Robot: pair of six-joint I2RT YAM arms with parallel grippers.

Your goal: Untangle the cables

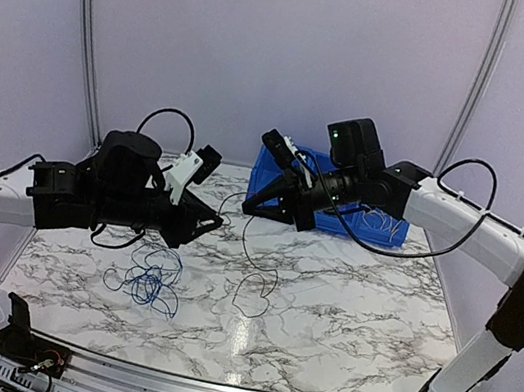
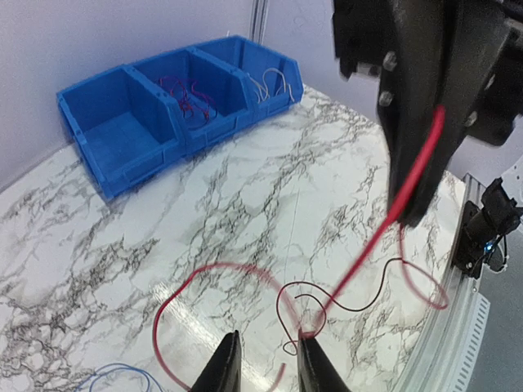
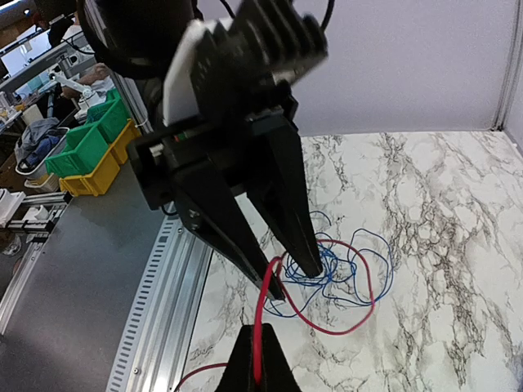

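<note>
1. My right gripper (image 3: 256, 351) is clamped tight on the red wire (image 2: 417, 170). The wire runs straight through my closed tips, held up above the table (image 2: 245, 188).
2. My left gripper (image 2: 270, 363) has its fingers apart, with the tips pointing down well above the marble.
3. The red wire passes between my left fingers, right by the inner face of one. I cannot tell whether it touches.
4. My two grippers face each other, near but apart, over the middle of the table.
5. From my right tips the red wire slants down to the spot at my left tips. The dark loops behind it are the same wire's other end, hanging from my right tips to the table.
6. Past my left tips the red wire sweeps out in a wide loop.
7. The blue wires (image 1: 150, 283) lie in a loose heap on the near left part of the table, below my left arm. In the right wrist view the red loop lies across this heap.
8. A blue bin (image 2: 131, 175) with three compartments sits at the far right of the table. Its middle compartment holds red and dark wires, and an end one holds pale wires.
</note>
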